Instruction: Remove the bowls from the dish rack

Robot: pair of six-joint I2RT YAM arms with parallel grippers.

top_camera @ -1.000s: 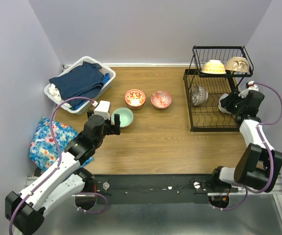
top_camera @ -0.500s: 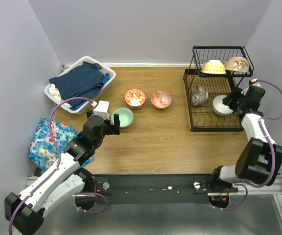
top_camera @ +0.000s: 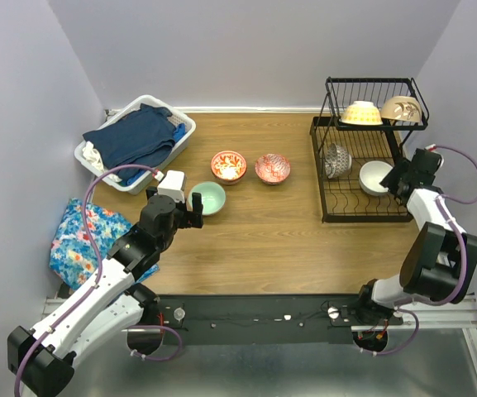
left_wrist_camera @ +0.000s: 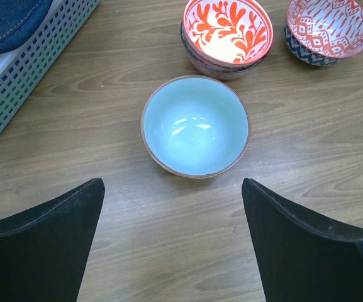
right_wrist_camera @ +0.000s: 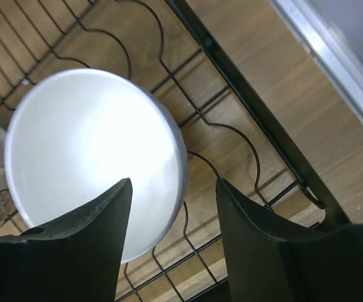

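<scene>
White bowl [top_camera: 375,176] sits tilted in dish rack [top_camera: 354,198], lower tier, beside dark patterned bowl [top_camera: 335,160]. Cream-yellow bowl [top_camera: 362,113] and beige bowl [top_camera: 401,109] upside down on the upper tier. Right end effector [right_wrist_camera: 173,182] spread, white bowl's rim between its fingers, no pinch visible. Mint bowl [left_wrist_camera: 195,126], red-orange floral bowl [left_wrist_camera: 227,28] and red patterned bowl [left_wrist_camera: 328,26] stand on bench [top_camera: 288,231]. Left end effector [left_wrist_camera: 172,182] spread wide, empty, just short of the mint bowl. Laundry basket [top_camera: 180,124] with clothes far left.

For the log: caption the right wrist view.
Open right gripper astride rim of round white ceramic bowl in black wire dish rack.
</scene>
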